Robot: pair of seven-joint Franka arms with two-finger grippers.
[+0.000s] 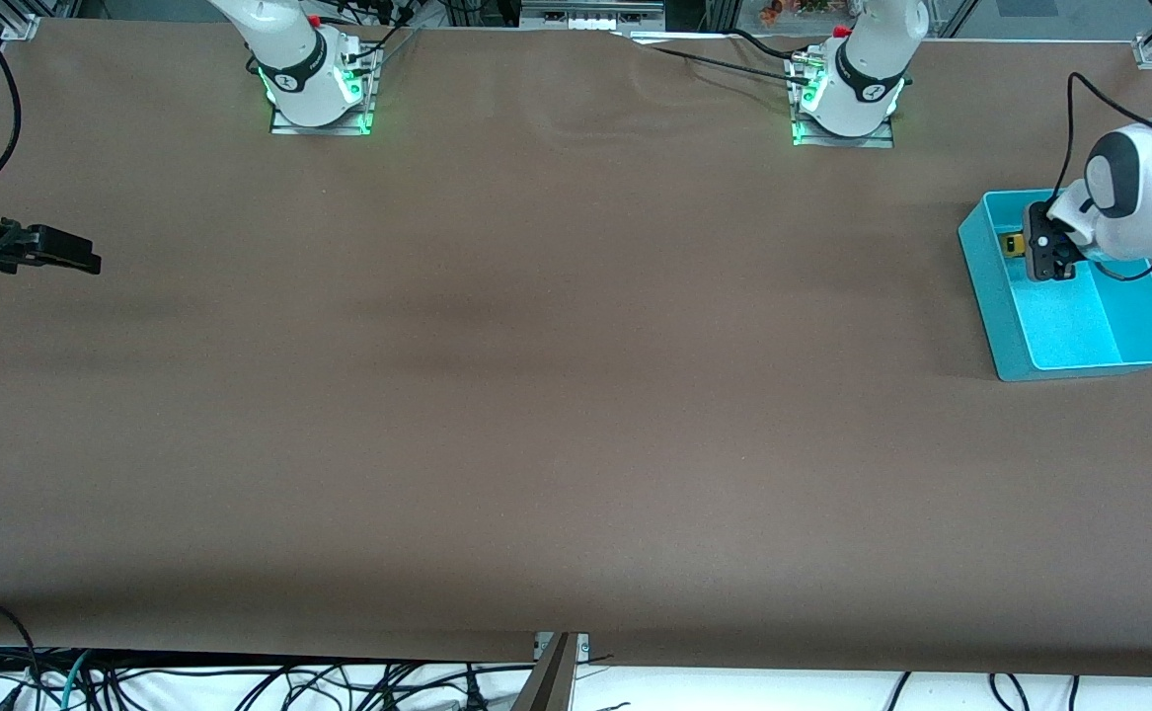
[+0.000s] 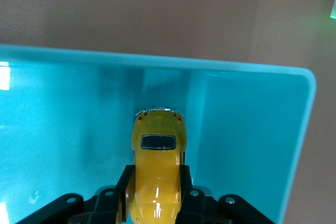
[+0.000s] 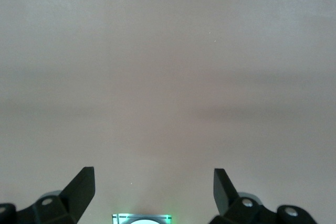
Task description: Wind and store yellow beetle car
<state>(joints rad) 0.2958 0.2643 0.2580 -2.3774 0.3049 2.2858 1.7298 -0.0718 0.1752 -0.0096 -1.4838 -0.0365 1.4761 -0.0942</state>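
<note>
The yellow beetle car (image 2: 157, 150) is gripped between the fingers of my left gripper (image 2: 156, 176), which is shut on its sides. In the front view the left gripper (image 1: 1022, 247) holds the car (image 1: 1011, 243) low inside the turquoise bin (image 1: 1079, 331), close to one of the bin's walls (image 2: 247, 129). I cannot tell whether the car touches the bin floor. My right gripper (image 1: 87, 260) is open and empty, and waits over the table at the right arm's end. It also shows in the right wrist view (image 3: 154, 179), over bare brown table.
The bin stands at the left arm's end of the brown table (image 1: 556, 395). Both arm bases (image 1: 319, 89) stand along the table's edge farthest from the front camera. Cables hang below the nearest edge.
</note>
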